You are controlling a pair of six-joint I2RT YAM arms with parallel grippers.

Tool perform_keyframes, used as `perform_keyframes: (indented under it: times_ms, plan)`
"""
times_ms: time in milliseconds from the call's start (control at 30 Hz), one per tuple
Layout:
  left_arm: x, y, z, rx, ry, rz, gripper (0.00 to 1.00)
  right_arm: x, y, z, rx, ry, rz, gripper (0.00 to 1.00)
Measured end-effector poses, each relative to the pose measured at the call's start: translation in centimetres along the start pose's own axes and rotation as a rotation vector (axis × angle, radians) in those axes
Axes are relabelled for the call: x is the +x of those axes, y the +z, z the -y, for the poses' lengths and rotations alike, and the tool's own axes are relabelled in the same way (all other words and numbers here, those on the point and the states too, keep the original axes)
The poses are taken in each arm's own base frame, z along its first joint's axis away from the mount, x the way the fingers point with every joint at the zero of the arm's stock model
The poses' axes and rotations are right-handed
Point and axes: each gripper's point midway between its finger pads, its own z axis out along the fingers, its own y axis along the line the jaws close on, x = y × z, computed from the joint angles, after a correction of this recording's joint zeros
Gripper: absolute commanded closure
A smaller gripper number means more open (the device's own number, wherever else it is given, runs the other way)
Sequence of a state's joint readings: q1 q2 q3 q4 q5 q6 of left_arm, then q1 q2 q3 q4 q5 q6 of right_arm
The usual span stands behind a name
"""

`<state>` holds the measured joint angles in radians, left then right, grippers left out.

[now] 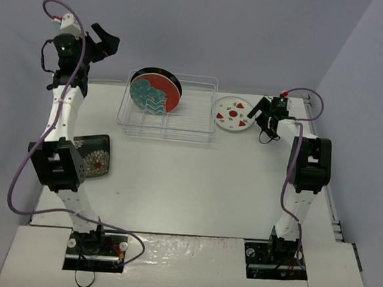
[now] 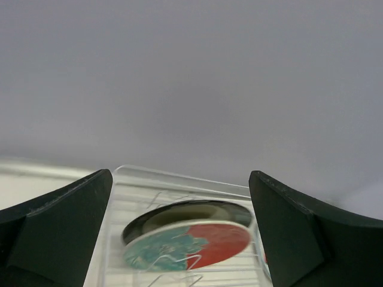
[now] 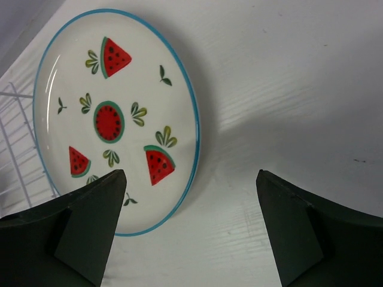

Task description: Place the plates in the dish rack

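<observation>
The dish rack (image 1: 196,121) stands at the back of the table. The red-and-teal plate (image 1: 153,93) stands upright in its left part, and the black-rimmed plate (image 1: 172,77) stands right behind it; both also show in the left wrist view, red-and-teal (image 2: 191,242) and black-rimmed (image 2: 185,212). The white plate with red spots (image 1: 234,113) lies flat on the table just right of the rack. My right gripper (image 1: 255,110) is open and empty at that plate's right edge (image 3: 114,113). The black floral plate (image 1: 95,155) lies at the left, partly behind the left arm. My left gripper (image 1: 102,41) is open, empty and raised left of the rack.
Grey walls close in the table on the left, back and right. The rack's wires (image 3: 18,137) lie close to the white plate's left side. The left arm's elbow (image 1: 60,164) hangs over the floral plate.
</observation>
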<state>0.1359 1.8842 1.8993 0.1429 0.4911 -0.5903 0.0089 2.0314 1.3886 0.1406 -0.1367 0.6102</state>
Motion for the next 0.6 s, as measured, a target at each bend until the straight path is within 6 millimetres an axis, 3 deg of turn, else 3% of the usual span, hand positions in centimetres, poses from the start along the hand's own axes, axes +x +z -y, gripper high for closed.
perform_keyframes:
  times_ms: [167,367,433,500,600]
  plan:
    - [5.5,-4.7,-2.6,-0.351,0.001,-0.111,0.03,0.5,1.2,1.3,-0.001,0.015,-0.025,0.18]
    - [15.3,-9.6,-3.7,-0.524,0.042,-0.318,0.03,0.5,2.9,1.0,-0.070,0.050,-0.035,0.31]
    - [17.7,-10.8,-4.3,-0.563,0.062,-0.383,0.03,0.2,3.3,0.8,-0.095,0.062,-0.026,0.36]
    - [19.3,-11.8,-4.9,-0.594,0.077,-0.426,0.03,0.1,3.6,0.5,-0.121,0.079,-0.029,0.39]
    - [20.0,-12.9,-5.3,-0.613,0.089,-0.448,0.03,0.0,4.1,0.0,-0.174,0.107,-0.035,0.44]
